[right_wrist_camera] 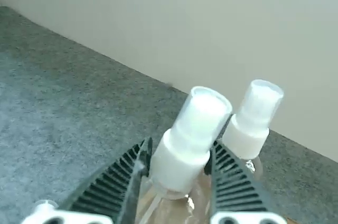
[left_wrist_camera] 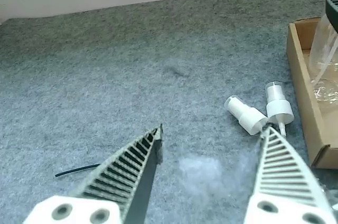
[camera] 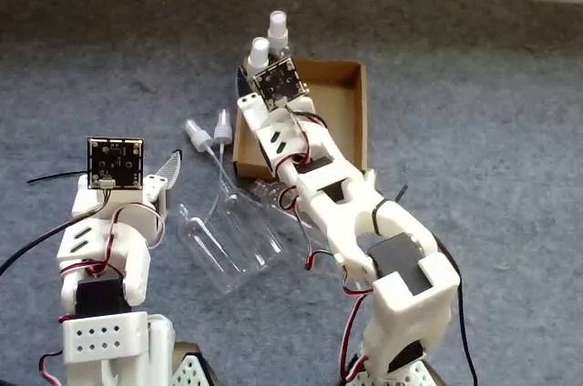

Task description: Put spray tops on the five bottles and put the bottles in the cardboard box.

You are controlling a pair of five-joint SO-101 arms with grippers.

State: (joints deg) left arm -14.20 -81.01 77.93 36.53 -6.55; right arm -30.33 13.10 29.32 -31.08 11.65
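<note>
The right gripper [right_wrist_camera: 180, 149] is out over the open brown cardboard box [camera: 342, 99], and its jaws are open around the white spray top [right_wrist_camera: 193, 129] of an upright clear plastic bottle [right_wrist_camera: 171, 205], one jaw on each side of the collar. Just beside it stands a second white-topped clear bottle [right_wrist_camera: 252, 123], also upright. Both are at the box's far-left corner, close together.

On the other side, the left gripper [left_wrist_camera: 212, 131] hangs low over the grey carpeted bench [camera: 474, 131], jaws wide apart with nothing between them. Just beyond its jaw tips lie two loose white spray tops, one [left_wrist_camera: 245, 114] on its side and the other [left_wrist_camera: 278, 109] right next to it, both near the box's outer wall.

Between the two arms, uncapped clear plastic bottles [camera: 232, 236] lie on their sides on the bench, packed close together. I cannot count them for certain. A thin black wire [left_wrist_camera: 76, 170] lies on the carpet next to the left gripper.
</note>
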